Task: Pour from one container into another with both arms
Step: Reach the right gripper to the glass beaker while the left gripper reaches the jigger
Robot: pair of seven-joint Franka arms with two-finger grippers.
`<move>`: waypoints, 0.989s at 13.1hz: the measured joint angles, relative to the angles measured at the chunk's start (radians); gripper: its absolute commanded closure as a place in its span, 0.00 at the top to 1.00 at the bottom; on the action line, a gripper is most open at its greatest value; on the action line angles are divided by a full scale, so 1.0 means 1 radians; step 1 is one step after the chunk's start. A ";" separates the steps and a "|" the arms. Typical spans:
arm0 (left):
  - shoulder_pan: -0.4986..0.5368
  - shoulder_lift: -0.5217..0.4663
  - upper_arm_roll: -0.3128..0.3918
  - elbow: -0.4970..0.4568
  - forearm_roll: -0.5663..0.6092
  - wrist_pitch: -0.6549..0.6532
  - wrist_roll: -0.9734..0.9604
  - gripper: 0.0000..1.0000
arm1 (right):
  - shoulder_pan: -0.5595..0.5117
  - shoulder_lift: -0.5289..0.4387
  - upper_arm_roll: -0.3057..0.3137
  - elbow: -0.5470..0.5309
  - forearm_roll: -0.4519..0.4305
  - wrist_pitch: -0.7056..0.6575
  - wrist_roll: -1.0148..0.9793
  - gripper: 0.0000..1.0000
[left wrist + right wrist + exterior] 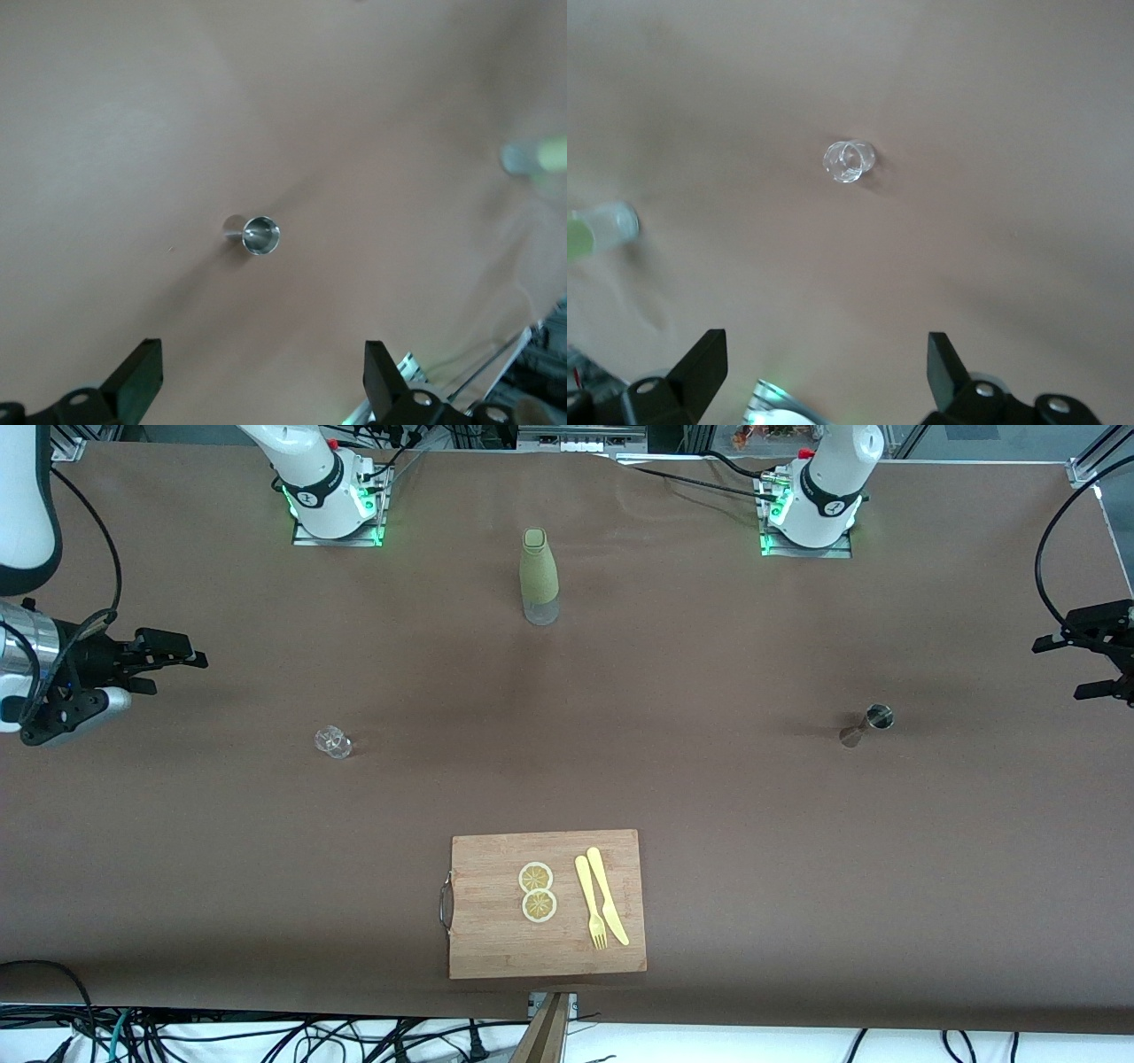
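A small clear glass [333,741] stands on the brown table toward the right arm's end. A metal jigger [866,724] stands toward the left arm's end. A tall green bottle [539,576] is upright between the two arm bases. My right gripper [177,671] hangs open and empty in the air at its end of the table. In its wrist view the glass [849,161] lies ahead of the gripper [824,367]. My left gripper [1059,666] hangs open and empty at its own end, with the jigger [260,235] ahead of the gripper [261,381].
A wooden cutting board [478,948] lies near the front camera's edge of the table, carrying two lemon slices [537,891], a yellow fork [590,903] and a yellow knife [608,895]. Cables hang off the table's front edge. The bottle shows blurred in both wrist views.
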 measured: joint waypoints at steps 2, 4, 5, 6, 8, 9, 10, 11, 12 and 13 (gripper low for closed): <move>0.032 0.039 0.022 -0.053 -0.082 0.000 0.225 1.00 | -0.033 0.060 -0.001 0.000 0.048 0.028 -0.215 1.00; 0.067 0.087 0.023 -0.110 -0.173 0.000 0.447 1.00 | -0.063 0.122 -0.002 0.000 0.093 0.077 -0.415 1.00; 0.086 0.121 0.023 -0.137 -0.221 0.001 0.557 1.00 | -0.075 0.154 -0.002 0.000 0.125 0.100 -0.514 1.00; 0.106 0.163 0.024 -0.161 -0.267 0.001 0.669 1.00 | -0.088 0.186 -0.002 0.000 0.169 0.112 -0.610 1.00; 0.143 0.252 0.025 -0.193 -0.349 0.001 0.870 1.00 | -0.113 0.252 -0.002 -0.001 0.265 0.135 -0.801 1.00; 0.158 0.296 0.026 -0.202 -0.384 0.000 0.949 1.00 | -0.124 0.288 -0.002 -0.001 0.309 0.153 -0.903 1.00; 0.171 0.339 0.027 -0.206 -0.421 -0.001 1.019 1.00 | -0.132 0.325 -0.002 -0.002 0.352 0.169 -1.007 1.00; 0.182 0.380 0.027 -0.207 -0.464 -0.003 1.085 1.00 | -0.136 0.361 -0.002 -0.003 0.399 0.177 -1.112 1.00; 0.192 0.419 0.027 -0.208 -0.509 -0.007 1.154 1.00 | -0.137 0.396 -0.002 -0.004 0.448 0.181 -1.211 1.00; 0.199 0.452 0.027 -0.208 -0.552 -0.010 1.223 1.00 | -0.137 0.429 -0.002 -0.005 0.499 0.189 -1.301 1.00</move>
